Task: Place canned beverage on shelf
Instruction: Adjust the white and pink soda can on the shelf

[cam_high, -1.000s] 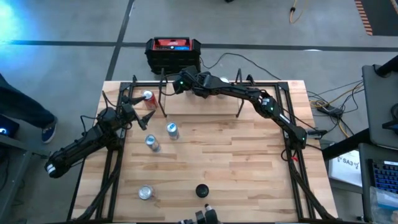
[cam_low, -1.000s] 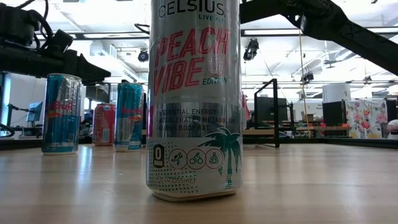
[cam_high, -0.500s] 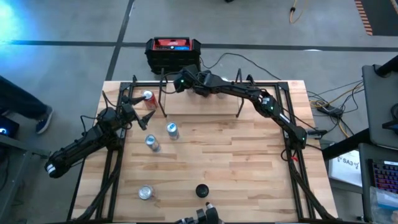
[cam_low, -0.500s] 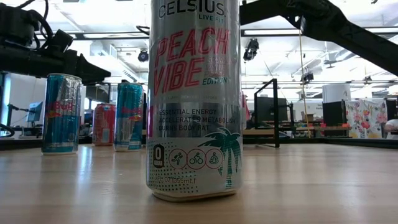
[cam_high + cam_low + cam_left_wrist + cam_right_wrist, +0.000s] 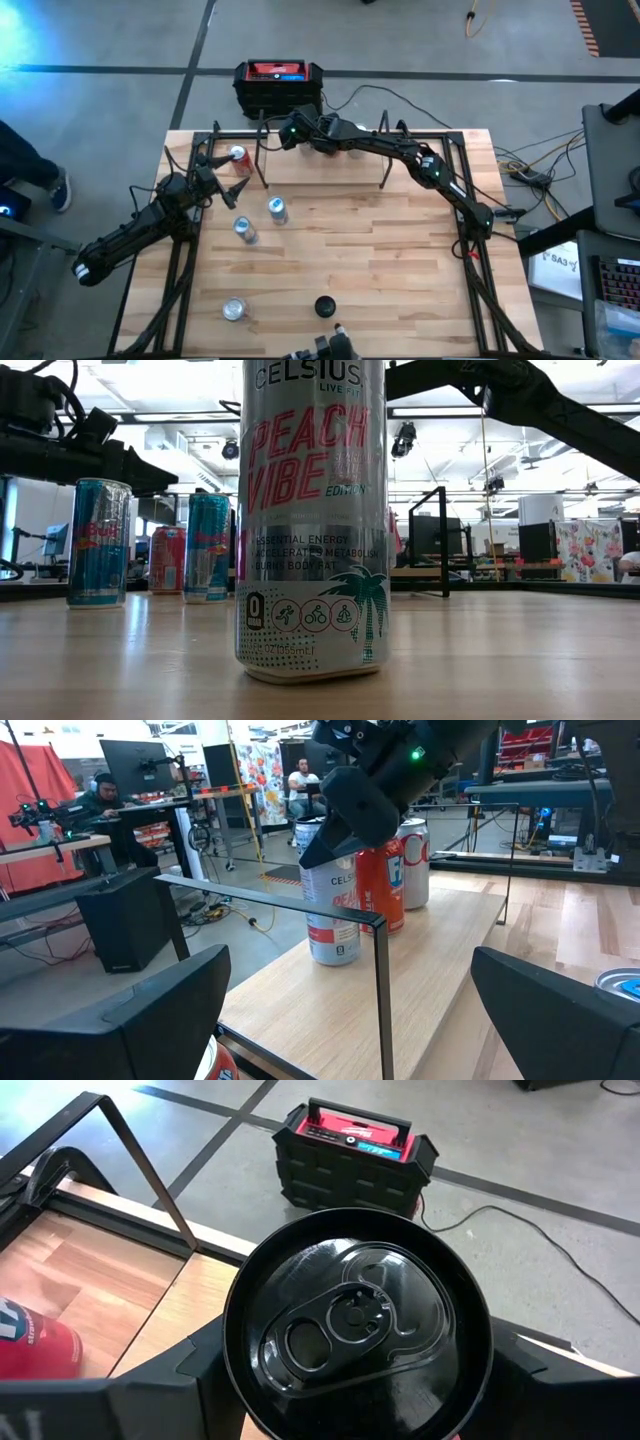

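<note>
The shelf [image 5: 335, 170], a light-wood plank with thin black uprights, stands at the table's far side. My right gripper [image 5: 298, 131] is over its left end, shut on a white-and-red beverage can with a black top [image 5: 331, 915]. An orange can [image 5: 381, 885] and a white-and-red can [image 5: 415, 865] stand on the plank just to the right of it. My left gripper [image 5: 222, 172] waits wide open and level at the table's left, beside a red can [image 5: 238, 156] on the tabletop. My right gripper pinches the can's upper wall just under its black rim [image 5: 245, 1380], one finger [image 5: 170, 1380] on each side. The fingers slant down from the table's right and near side. The can stands upright, its base [image 5: 333, 956] at the shelf plank [image 5: 430, 990]; whether it rests there I cannot tell.
Two blue cans [image 5: 277, 209] [image 5: 244, 229] stand left of the table's middle. A silver-topped can [image 5: 234, 309] and a black-topped can [image 5: 324, 306] stand near the front edge. A black-and-red box [image 5: 279, 84] sits on the floor beyond the far edge. A person's shoe [image 5: 58, 190] shows at left.
</note>
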Robot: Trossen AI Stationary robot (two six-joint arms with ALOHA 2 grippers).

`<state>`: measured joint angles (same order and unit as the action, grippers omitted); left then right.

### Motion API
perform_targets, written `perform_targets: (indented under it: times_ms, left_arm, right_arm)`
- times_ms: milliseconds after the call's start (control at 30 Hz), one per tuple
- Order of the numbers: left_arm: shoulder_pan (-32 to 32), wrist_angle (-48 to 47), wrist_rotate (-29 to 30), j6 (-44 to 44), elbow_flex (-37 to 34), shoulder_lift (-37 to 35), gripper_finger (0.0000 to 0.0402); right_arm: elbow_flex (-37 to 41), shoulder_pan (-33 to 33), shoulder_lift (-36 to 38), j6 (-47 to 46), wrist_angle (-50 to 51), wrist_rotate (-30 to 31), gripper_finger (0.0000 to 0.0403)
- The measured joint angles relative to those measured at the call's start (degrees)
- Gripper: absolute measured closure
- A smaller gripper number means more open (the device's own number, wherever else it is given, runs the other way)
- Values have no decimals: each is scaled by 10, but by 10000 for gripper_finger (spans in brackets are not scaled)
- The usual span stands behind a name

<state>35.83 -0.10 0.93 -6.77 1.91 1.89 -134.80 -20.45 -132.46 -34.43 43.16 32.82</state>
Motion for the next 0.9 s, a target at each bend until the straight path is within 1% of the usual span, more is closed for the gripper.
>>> perform_targets:
  times_ms: [900]
  left_arm:
    - [0,0,0,0,0,0,3]
  right_arm:
    - [1,1,0,10,-2,1,163]
